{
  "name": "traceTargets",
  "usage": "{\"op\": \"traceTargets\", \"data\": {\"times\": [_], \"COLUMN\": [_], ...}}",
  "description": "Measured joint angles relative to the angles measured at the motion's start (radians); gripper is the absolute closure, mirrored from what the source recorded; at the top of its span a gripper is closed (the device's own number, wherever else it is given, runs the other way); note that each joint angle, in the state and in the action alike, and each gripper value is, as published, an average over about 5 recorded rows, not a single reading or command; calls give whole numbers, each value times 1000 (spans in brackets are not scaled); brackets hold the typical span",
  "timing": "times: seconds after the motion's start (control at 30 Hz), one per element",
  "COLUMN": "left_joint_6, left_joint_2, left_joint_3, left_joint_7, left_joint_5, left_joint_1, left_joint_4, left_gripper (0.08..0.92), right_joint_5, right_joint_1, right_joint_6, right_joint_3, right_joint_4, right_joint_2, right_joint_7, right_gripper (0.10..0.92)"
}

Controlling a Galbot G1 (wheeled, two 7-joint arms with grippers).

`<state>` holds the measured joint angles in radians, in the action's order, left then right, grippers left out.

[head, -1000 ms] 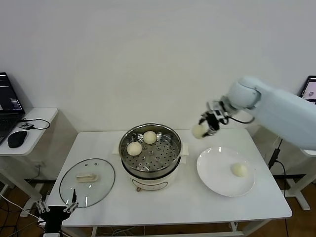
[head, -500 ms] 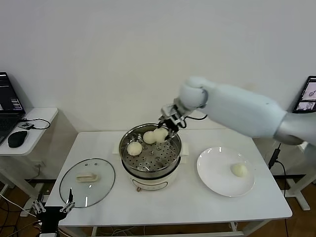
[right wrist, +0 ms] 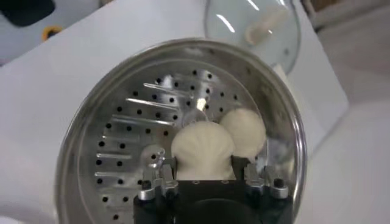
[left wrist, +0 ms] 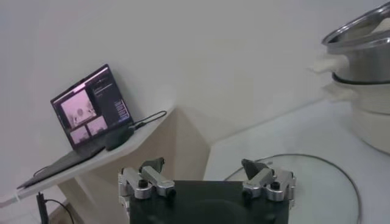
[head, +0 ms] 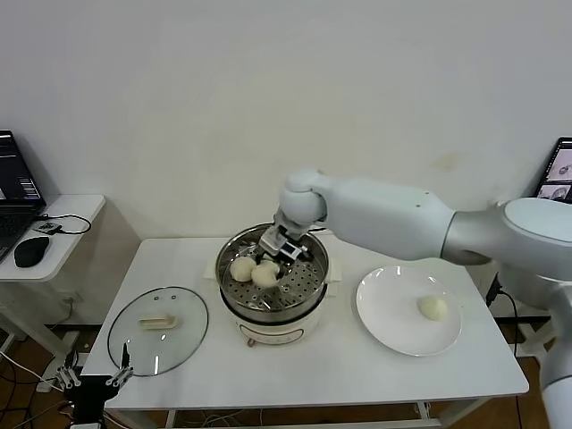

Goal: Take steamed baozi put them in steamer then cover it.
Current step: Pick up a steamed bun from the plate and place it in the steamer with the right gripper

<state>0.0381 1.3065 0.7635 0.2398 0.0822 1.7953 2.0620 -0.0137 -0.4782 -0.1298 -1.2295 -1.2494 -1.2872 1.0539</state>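
Note:
The steamer (head: 231, 288) stands mid-table. My right gripper (head: 273, 259) reaches down into it, shut on a steamed baozi (head: 265, 274) just over the perforated tray. In the right wrist view the gripper (right wrist: 205, 163) has this baozi (right wrist: 203, 149) between its fingers. A second baozi (head: 241, 267) lies on the tray beside it, touching or nearly touching, and also shows in the wrist view (right wrist: 245, 130). One more baozi (head: 433, 307) lies on the white plate (head: 393, 326). The cover (head: 157, 329) lies flat on the table left of the steamer. My left gripper (head: 94, 380) is open, low off the front left corner.
A side table with a laptop (left wrist: 91, 109) and a mouse (head: 30, 251) stands to the left. The left wrist view shows the cover's glass edge (left wrist: 317, 176) and the steamer's side (left wrist: 365, 61). Bare tabletop lies in front of the steamer.
My right gripper carried the baozi leftward from above the plate side to over the steamer, then lowered it onto the tray beside the front baozi. The left arm barely moved.

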Motion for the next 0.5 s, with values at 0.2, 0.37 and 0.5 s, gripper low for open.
{"op": "traceTargets", "data": {"times": [0.2,0.37,0.5], "left_joint_6": [-3,-4,-4], "left_joint_2": [1,3,3], "left_joint_3": [0,-1,0], "left_joint_7": [2,4,5], "left_joint_5": [-1,-1,-1], "left_joint_1": [1,2,4], "left_joint_4": [-4,-4,-3], "left_gripper": [177,177,177], "right_joint_5": [25,38,41], "right_joint_1": [0,7,3], "right_joint_6": [-54,-77,-87], "right_joint_3": [-21,-31,-32], "right_joint_4": [-4,-9,-14], "right_joint_2": [-17,-21,-17], "right_joint_7": [9,12,15], "right_gripper": [424,369,281]}}
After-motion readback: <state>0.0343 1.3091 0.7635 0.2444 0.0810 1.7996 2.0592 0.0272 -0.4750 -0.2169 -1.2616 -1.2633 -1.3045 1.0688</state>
